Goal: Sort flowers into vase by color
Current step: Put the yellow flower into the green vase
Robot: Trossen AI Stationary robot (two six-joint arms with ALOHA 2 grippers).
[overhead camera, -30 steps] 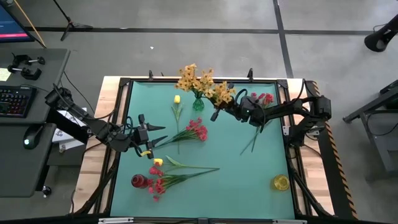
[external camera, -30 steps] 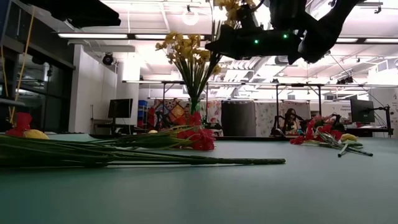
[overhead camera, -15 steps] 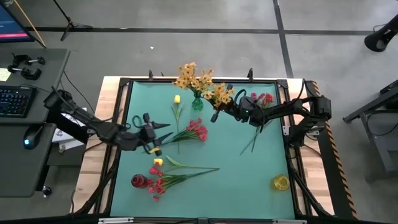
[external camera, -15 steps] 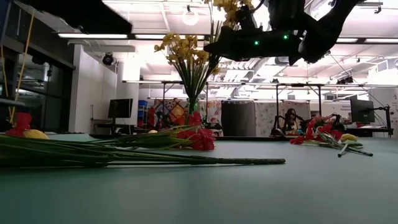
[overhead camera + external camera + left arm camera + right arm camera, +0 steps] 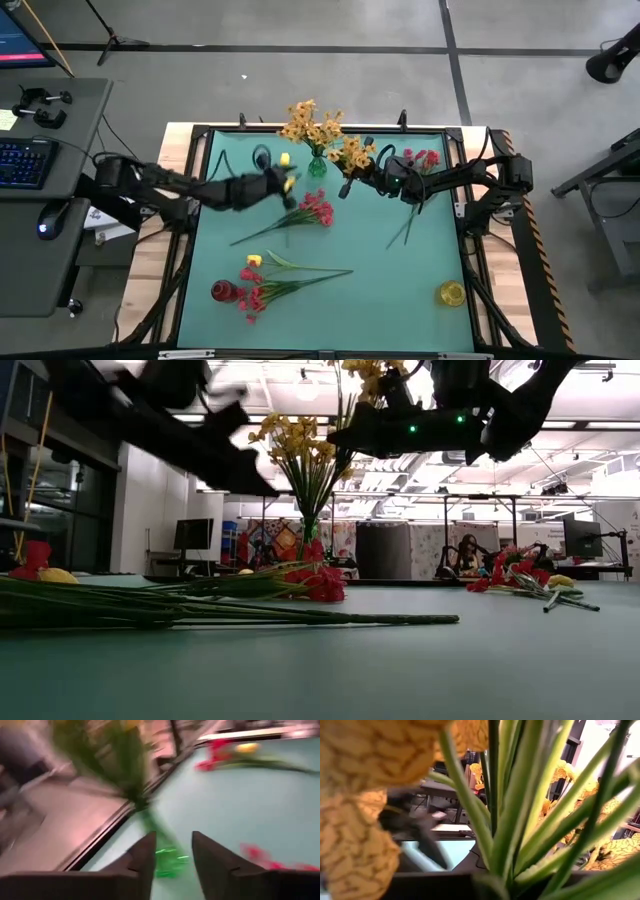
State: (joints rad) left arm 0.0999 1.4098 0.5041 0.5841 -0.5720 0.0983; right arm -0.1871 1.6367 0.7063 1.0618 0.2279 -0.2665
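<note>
Holding my right gripper [image 5: 352,176] clenched on an orange-yellow blossom spray [image 5: 356,153] beside the small green glass vase [image 5: 318,167] for insertion; I cannot tell my left gripper's [image 5: 283,178] state.

Left claw [image 5: 283,180] swung up-table toward green vase [image 5: 317,167], fingers narrower, red flower stem uncovered

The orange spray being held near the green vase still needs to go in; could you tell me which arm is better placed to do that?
The right arm. Its gripper is shut on the orange spray, right beside the green vase and its matching orange-yellow blooms. The left gripper is near the vase too, but holds nothing.
</note>
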